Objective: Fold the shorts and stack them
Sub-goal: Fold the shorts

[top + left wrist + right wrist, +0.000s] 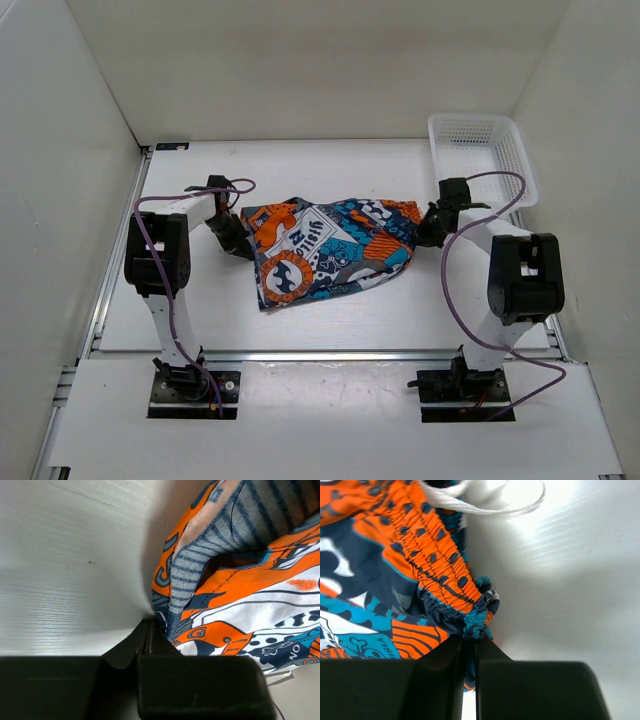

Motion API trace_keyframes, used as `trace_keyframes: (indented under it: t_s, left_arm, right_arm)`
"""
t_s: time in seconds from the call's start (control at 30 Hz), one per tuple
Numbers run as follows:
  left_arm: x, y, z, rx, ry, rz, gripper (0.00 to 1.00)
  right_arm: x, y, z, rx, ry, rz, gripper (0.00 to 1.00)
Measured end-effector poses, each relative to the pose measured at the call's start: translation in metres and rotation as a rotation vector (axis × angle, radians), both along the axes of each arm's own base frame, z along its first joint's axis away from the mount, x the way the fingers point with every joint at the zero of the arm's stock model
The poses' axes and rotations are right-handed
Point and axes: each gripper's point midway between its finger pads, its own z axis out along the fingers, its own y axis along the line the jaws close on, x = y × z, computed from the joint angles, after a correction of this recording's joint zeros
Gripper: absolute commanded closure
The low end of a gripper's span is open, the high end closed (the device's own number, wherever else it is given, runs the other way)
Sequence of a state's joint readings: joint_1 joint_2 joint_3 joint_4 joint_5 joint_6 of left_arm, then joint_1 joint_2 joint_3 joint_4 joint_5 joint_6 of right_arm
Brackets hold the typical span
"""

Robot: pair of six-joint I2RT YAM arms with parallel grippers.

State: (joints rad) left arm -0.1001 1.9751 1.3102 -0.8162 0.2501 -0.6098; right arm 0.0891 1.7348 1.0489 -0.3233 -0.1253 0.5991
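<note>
The soft fabric shorts in a busy orange, blue, teal, white and black print lie rumpled mid-table on the white table. The left gripper is clamped on their nine o'clock edge, and the right gripper is clamped on the gathered elastic waistband at three o'clock. The cloth looks light, limp and likely to sag, so edges and waistband should hold best. The white plastic mesh basket at one o'clock may crowd the right arm.

Quick count: one pair of shorts, one white mesh basket, one table. Two robot arms, the left arm and the right arm, plus two purple cables, a left cable and a right cable.
</note>
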Motion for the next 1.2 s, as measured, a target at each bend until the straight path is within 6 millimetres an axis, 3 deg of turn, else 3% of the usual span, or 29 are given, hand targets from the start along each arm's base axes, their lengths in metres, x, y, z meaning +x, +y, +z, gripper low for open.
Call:
trace_keyframes:
  t_s: [0.2,0.37,0.6,1.0,1.2]
  left_arm:
    - [0.000,0.000,0.000,-0.001,-0.001,-0.005,0.90]
    - [0.001,-0.001,0.000,-0.004,-0.001,-0.009,0.90]
    - [0.001,-0.002,0.000,-0.008,0.001,-0.010,0.90]
    - [0.001,-0.002,0.000,-0.011,-0.002,-0.020,0.90]
    - [0.001,-0.002,0.000,-0.012,-0.002,-0.020,0.90]
  right_arm:
    - [0.002,0.019,0.045,-0.116,-0.103,0.065,0.99]
    - [0.011,0.065,0.095,-0.178,-0.237,0.172,0.99]
    - [-0.007,0.134,0.128,-0.247,-0.320,0.318,0.99]
    - [-0.051,0.267,0.139,-0.310,-0.403,0.612,0.99]
    - [-0.074,0.330,0.117,-0.319,-0.405,0.765,0.99]
